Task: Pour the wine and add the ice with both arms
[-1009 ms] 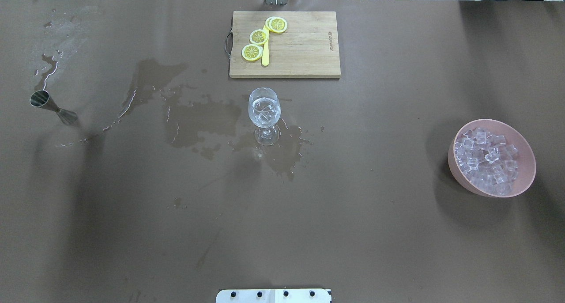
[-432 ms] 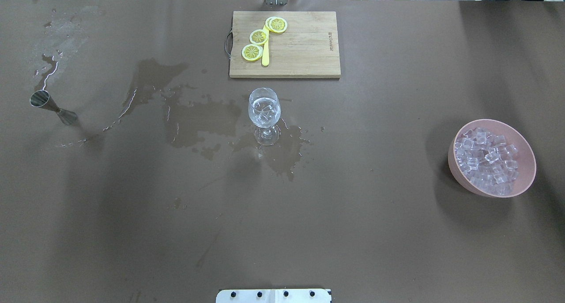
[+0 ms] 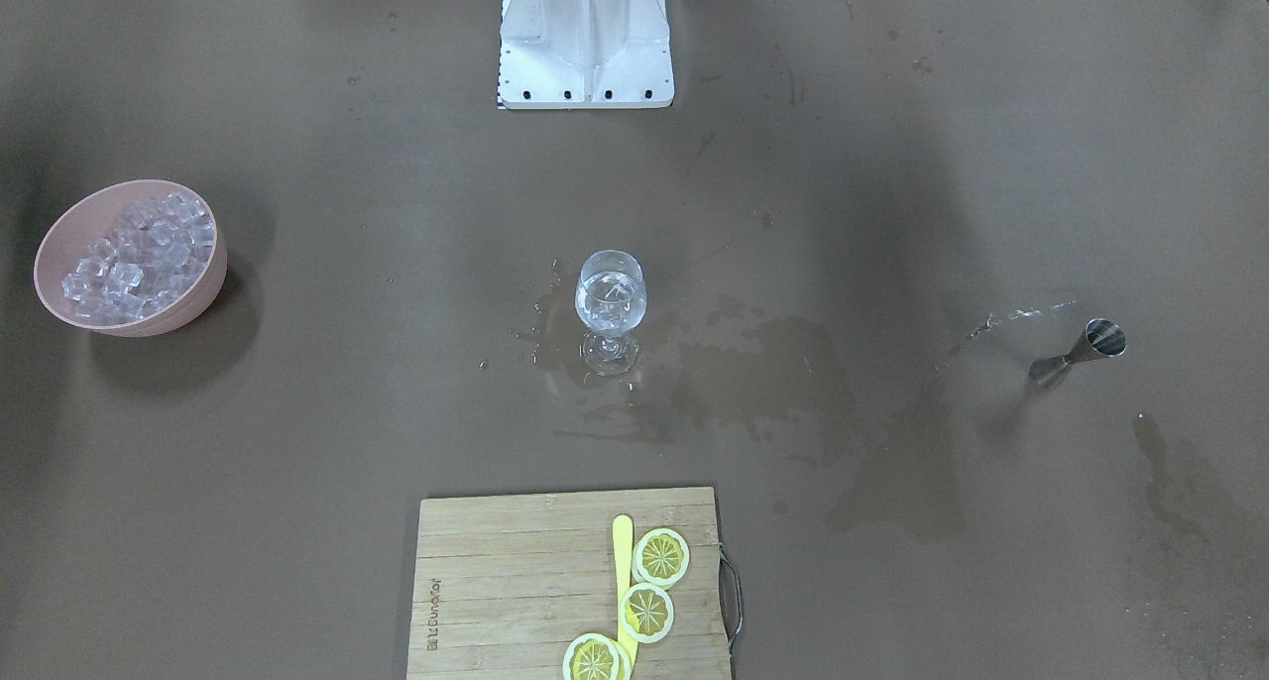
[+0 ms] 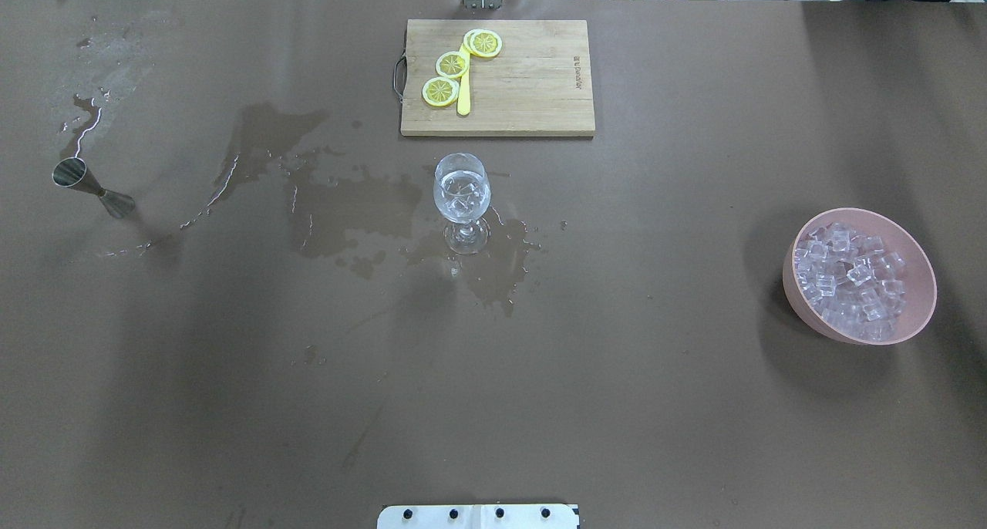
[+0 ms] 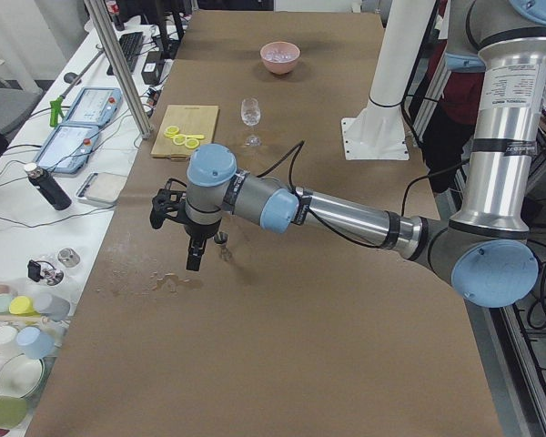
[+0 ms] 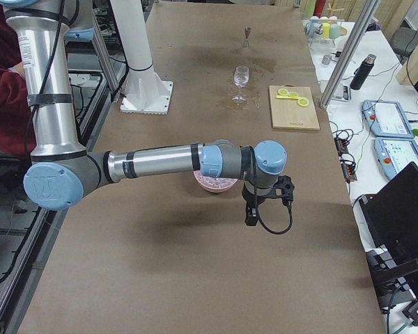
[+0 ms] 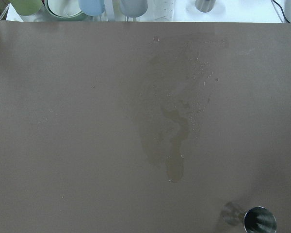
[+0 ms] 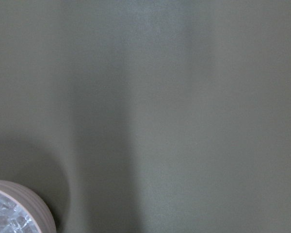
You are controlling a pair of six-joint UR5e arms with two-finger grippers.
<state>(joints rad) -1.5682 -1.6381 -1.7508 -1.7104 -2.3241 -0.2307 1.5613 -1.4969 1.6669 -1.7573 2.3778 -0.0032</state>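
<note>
Surface: brown-covered table (image 4: 617, 406), wet patches (image 4: 347, 205) across the middle.
White bracket (image 4: 478, 516): nearest edge, at the robot's base.
Left gripper (image 5: 184, 229): hangs over the table's left end, above the jigger; its claw is open.
Right gripper (image 6: 263, 198): hangs just beside the bowl; claw open.
Pink bowl (image 4: 802, 290): right side, heaped with ice (image 4: 852, 278).
Steel jigger (image 4: 92, 188): far left, upright.
Wine glass (image 4: 463, 197): centre, upright, holding wine and ice cubes.
Cutting board (image 4: 524, 89): far side, lemon slices (image 4: 451, 65) on it.
</note>
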